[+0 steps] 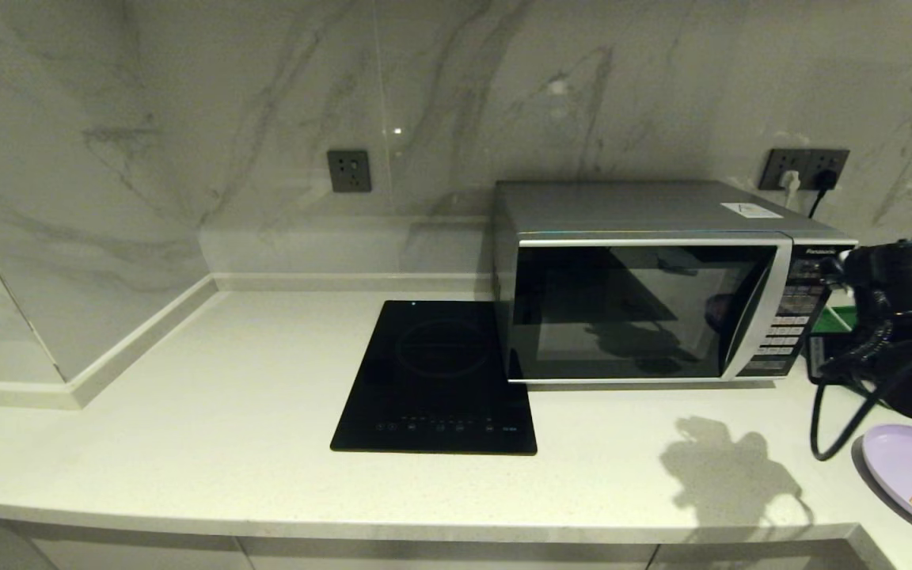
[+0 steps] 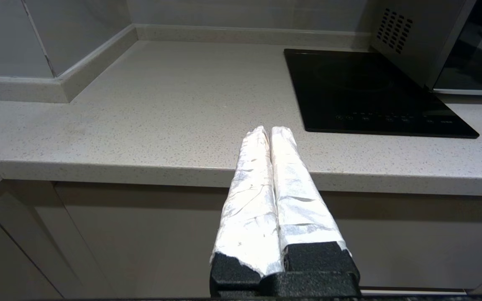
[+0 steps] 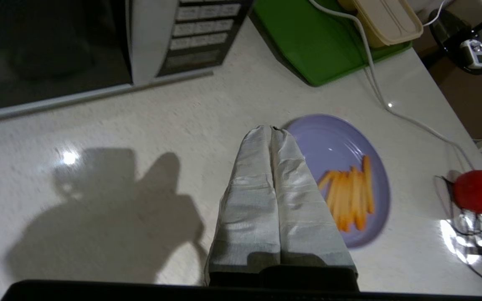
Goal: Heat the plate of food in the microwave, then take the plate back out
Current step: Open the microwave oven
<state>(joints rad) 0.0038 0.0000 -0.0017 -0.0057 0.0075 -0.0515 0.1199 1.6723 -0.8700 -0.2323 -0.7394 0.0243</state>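
Now the right gripper [image 3: 271, 128] is held above the plate of food [image 3: 341, 167].
Its fingers are pressed together; the microwave [image 1: 646, 293] door is shut; the left gripper [image 2: 269, 130], also closed, is parked off the counter.

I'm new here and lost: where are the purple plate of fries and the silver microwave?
Round lavender plate of fries [image 3: 333, 150]: right wrist view, bare rim area.
Silver-grey microwave [image 1: 630, 309]: head view, dark glass door.
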